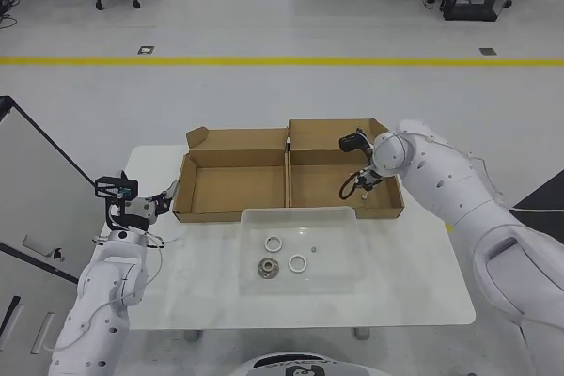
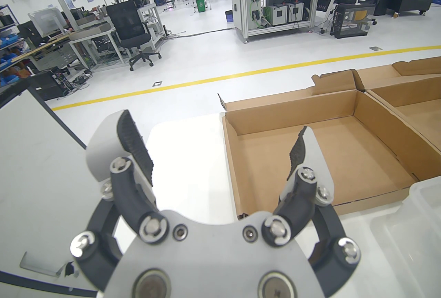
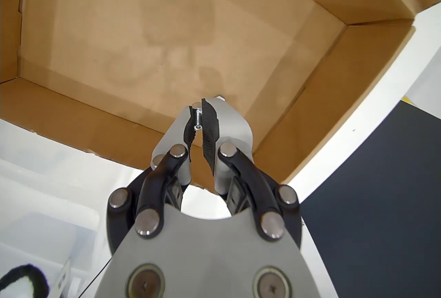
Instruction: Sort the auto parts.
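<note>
Nearest the robot on my top feed, a clear tray sits on the white table. In it I see one white ring, a second white ring a little nearer, a grey round metal part near both rings, and a small pale piece too small for me to name. Off to the left, the left jaws hang over the table's left edge, just beside the near outer corner of the left box. They are spread wide, with nothing between the ribbed black pads, and from that wrist camera they point out over the table's left end toward the floor beyond. Just beyond the tray, two open cardboard boxes stand side by side with their inner walls touching. The right jaws are down inside the right box, close to its near right corner. They are nearly pressed together, pinching a small threaded screw at the very tips of their pads. The screw lies along the jaws, over the box's brown floor, and I cannot tell whether it touches the cardboard. Farthest out, a yellow line runs across the pale floor behind the table.
</note>
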Robot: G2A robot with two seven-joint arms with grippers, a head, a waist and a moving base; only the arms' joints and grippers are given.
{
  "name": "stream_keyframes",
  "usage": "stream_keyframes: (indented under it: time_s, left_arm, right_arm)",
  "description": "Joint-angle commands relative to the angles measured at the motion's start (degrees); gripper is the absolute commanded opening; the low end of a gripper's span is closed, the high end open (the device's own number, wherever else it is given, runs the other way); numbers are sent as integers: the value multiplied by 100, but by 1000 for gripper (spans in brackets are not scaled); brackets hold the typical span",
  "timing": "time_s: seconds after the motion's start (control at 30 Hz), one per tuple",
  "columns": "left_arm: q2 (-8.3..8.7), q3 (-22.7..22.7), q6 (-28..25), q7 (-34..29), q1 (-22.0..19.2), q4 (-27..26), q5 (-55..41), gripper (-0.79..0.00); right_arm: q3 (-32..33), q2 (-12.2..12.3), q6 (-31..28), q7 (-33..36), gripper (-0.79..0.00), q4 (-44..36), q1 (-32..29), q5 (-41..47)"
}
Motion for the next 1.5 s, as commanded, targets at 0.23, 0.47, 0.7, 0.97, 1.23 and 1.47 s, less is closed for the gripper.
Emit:
stream_keyframes:
  time_s: [0.23, 0.47, 0.7, 0.97, 1.23, 1.47]
  left_arm:
    - [0, 0, 0, 0, 0, 0, 0, 0]
    - [0, 0, 0, 0, 0, 0, 0, 0]
    - [0, 0, 0, 0, 0, 0, 0, 0]
    - [0, 0, 0, 0, 0, 0, 0, 0]
    - [0, 0, 0, 0, 0, 0, 0, 0]
    - [0, 0, 0, 0, 0, 0, 0, 0]
  right_arm:
    - [-128, -197, -66, -94, -785, 395, -32, -41]
    - [-167, -328, -78, -201, -785, 728, -30, -87]
    - [-160, -430, -81, -275, -785, 954, -15, -124]
    - [-130, -523, -149, -281, -610, 1132, 15, -145]
    - [23, -542, -330, -319, -462, 1027, 136, -119]
    - [300, -423, -490, -151, 0, 523, 285, -169]
